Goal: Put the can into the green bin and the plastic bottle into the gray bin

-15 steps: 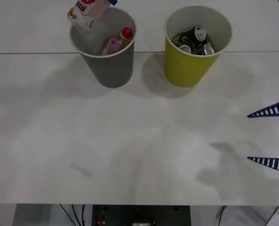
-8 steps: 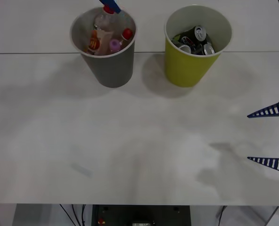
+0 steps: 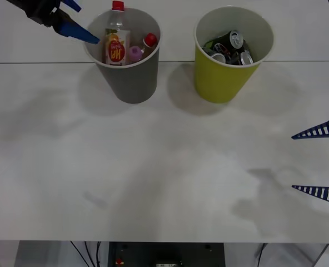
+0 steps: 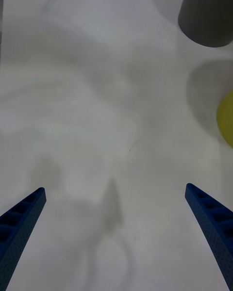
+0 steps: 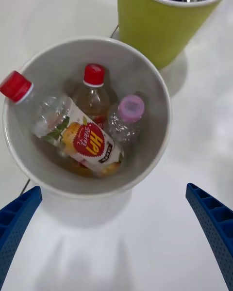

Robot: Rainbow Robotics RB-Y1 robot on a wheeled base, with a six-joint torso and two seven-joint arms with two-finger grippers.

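The plastic bottle (image 3: 116,47) with red cap and yellow-orange label leans inside the gray bin (image 3: 132,83), beside another red-capped bottle (image 3: 149,40) and a pink-capped one (image 3: 134,53). My left gripper (image 3: 89,25) hovers open just left of the gray bin's rim, holding nothing. In the left wrist view the plastic bottle (image 5: 90,143) lies slanted in the gray bin (image 5: 162,106), beyond my open left gripper (image 5: 114,191). Several cans (image 3: 235,40) fill the green bin (image 3: 220,80). My right gripper (image 3: 292,162) waits open at the table's right edge.
Both bins stand side by side at the far middle of the white table (image 3: 153,167), the green bin (image 5: 155,24) right of the gray one. A seam (image 3: 42,63) crosses the tabletop behind them. The right wrist view has my open right gripper (image 4: 115,189) over bare tabletop.
The plastic bottle left my left gripper above the gray bin, dropped in and settled with its cap up. The left gripper then drew away to the left. The right arm stayed still.
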